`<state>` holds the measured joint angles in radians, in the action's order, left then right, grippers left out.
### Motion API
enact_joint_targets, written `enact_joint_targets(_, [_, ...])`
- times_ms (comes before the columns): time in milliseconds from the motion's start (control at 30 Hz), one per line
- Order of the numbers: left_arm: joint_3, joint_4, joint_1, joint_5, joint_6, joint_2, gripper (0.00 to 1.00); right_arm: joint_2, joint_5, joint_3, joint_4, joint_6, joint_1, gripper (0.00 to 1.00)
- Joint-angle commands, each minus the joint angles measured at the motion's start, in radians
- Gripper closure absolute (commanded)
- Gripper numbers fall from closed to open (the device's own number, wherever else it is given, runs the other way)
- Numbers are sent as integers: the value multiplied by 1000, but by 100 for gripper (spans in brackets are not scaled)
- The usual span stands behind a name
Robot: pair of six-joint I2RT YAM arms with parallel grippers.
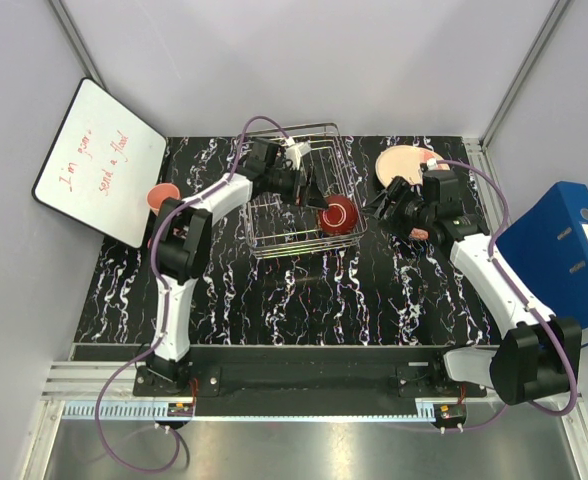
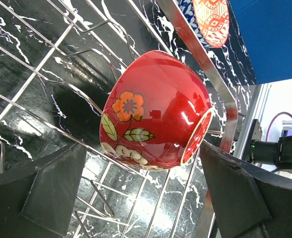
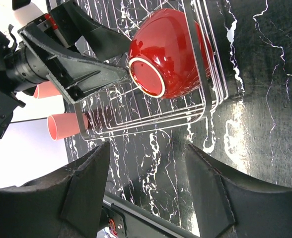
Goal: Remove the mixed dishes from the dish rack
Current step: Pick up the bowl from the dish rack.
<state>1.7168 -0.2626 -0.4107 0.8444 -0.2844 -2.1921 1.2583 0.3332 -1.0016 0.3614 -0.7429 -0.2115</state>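
Red glossy bowl (image 1: 338,216) lay on its side inside the wire dish rack (image 1: 274,238) on the counter (image 1: 304,300) | left jaws apart, flanking the bowl | right jaws apart, beside the rack.

I work in a lab booth: white panel walls (image 1: 304,60) around my marbled table (image 1: 304,300), a scribbled whiteboard (image 1: 99,160), a blue binder (image 1: 564,250), an aluminium rail (image 1: 294,408).

The top edge crops the patterned bowl (image 2: 211,22).
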Motion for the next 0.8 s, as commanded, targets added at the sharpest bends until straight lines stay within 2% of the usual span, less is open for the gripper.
enact_joint_targets(0, [-16,-52,-2,7,54,127,1,-2,15,3,-47,-10,-9,30])
enact_joint_targets(267, [84,-139,18,-62,97,183,1,-4,23,3,-52,-15,-9,30])
enact_joint_targets(767, [178,-170,-19,-7,100,51,1,-11,13,8,-42,0,-9,30])
